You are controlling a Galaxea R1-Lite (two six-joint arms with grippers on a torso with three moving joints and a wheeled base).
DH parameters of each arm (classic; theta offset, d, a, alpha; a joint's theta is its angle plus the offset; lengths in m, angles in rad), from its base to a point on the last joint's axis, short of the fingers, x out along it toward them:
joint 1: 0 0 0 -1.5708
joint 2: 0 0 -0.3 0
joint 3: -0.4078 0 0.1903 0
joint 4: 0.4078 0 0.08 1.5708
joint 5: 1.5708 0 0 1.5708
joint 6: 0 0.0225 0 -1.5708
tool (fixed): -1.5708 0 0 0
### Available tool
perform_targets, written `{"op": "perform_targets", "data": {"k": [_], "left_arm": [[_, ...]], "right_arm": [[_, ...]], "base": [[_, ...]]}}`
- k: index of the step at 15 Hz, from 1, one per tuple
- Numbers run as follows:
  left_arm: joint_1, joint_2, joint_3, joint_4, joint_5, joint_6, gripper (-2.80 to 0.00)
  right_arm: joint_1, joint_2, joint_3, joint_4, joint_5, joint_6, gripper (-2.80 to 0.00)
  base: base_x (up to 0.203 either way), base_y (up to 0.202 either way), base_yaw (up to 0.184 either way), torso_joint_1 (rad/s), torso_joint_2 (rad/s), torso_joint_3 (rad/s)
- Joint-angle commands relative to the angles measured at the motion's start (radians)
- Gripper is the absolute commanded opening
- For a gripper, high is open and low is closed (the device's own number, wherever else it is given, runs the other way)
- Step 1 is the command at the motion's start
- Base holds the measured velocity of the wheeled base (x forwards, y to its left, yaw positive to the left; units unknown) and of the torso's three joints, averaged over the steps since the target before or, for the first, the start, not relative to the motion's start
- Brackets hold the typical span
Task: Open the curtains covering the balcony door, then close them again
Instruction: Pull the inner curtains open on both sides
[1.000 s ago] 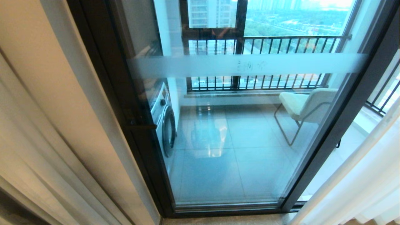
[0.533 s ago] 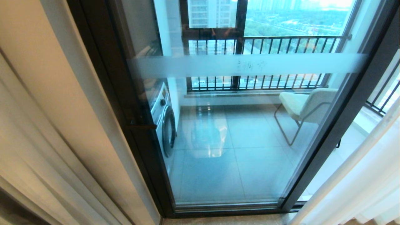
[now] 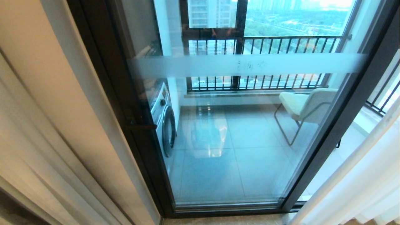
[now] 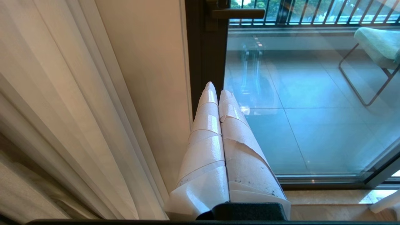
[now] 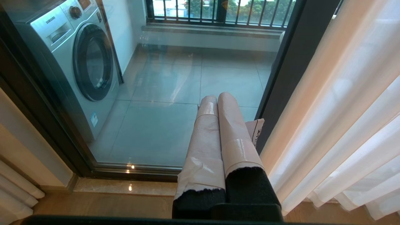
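The balcony door (image 3: 237, 140), glass in a dark frame with a frosted band (image 3: 250, 65), stands uncovered in the middle of the head view. The sheer white curtains hang gathered at both sides: one panel (image 3: 37, 162) on the left, the other (image 3: 359, 187) on the right. Neither arm shows in the head view. My left gripper (image 4: 217, 90), wrapped in white tape, is shut and empty, pointing at the door frame beside the left curtain (image 4: 62, 125). My right gripper (image 5: 217, 98) is also shut and empty, just left of the right curtain (image 5: 350, 109).
Behind the glass are a washing machine (image 3: 164, 122), a pale chair (image 3: 306, 106) and a black-barred railing (image 3: 265, 43). A dark door handle (image 3: 140, 126) sticks out from the left frame. A beige wall strip (image 4: 150, 78) separates the left curtain from the frame.
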Motion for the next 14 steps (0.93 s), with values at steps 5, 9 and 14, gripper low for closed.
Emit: {"op": "perform_targets", "data": {"k": [5,9,14], "left_arm": [[0.000,-0.001,0.000,0.000,0.001,0.000,-2.80],[0.000,-0.001,0.000,0.000,0.000,0.001,-2.80],[0.000,-0.001,0.000,0.000,-0.001,0.000,-2.80]], "right_arm": [[0.000,0.000,0.000,0.000,0.000,-0.001,-2.80],[0.000,0.000,0.000,0.000,0.000,-0.001,-2.80],[0.000,0.000,0.000,0.000,0.000,-0.001,-2.80]], "base": [[0.000,0.000,0.000,0.000,0.00,0.000],[0.000,0.000,0.000,0.000,0.00,0.000],[0.000,0.000,0.000,0.000,0.00,0.000]]}}
